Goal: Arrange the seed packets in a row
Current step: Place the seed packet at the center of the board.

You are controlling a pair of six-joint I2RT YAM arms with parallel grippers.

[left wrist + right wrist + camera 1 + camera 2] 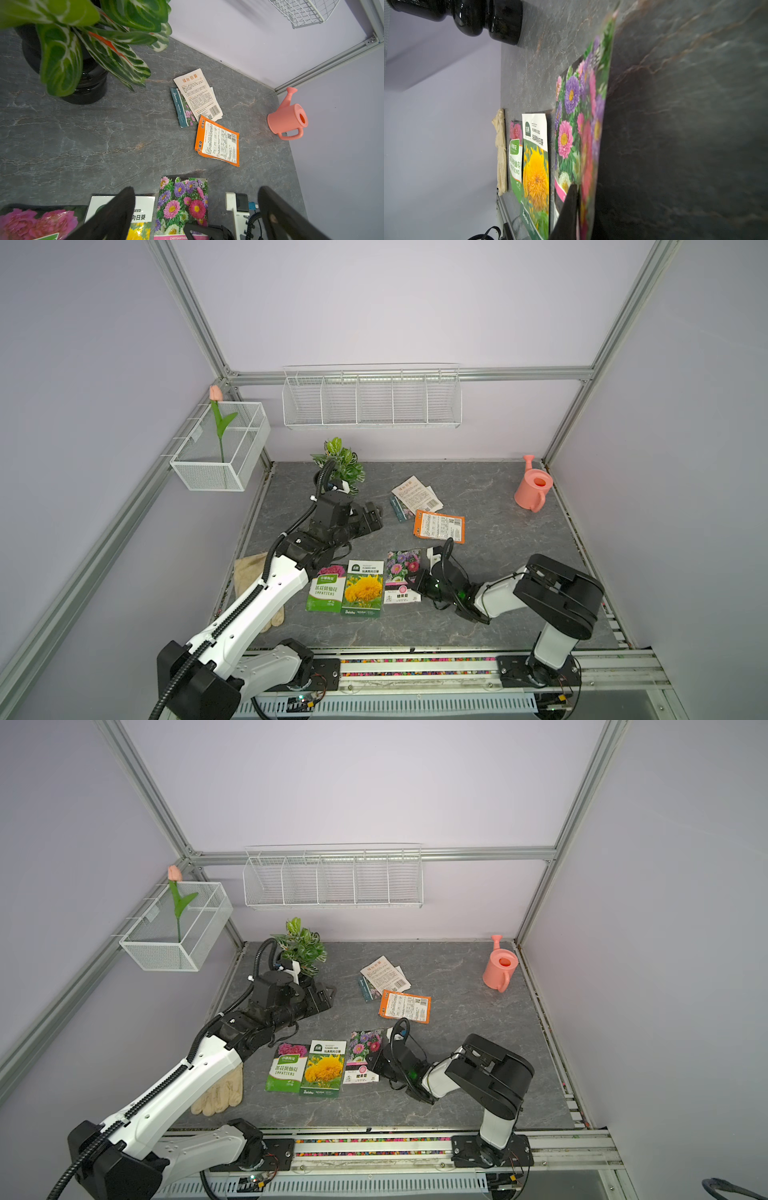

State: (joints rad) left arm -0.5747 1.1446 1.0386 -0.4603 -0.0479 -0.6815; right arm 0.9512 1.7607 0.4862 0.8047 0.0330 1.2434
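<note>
Three seed packets lie side by side near the front: a green one, a yellow sunflower one and a purple-and-pink aster one. My right gripper is shut on the aster packet's right edge, which is lifted and curled between its fingers. Farther back lie an orange packet and a white-backed packet on top of a teal-edged one. My left gripper hangs open and holds nothing, left of that far group; its fingers frame the row.
A potted plant stands at the back left behind my left wrist. A pink watering can sits at the back right corner. A beige glove lies front left under my left arm. A wire rack hangs on the back wall.
</note>
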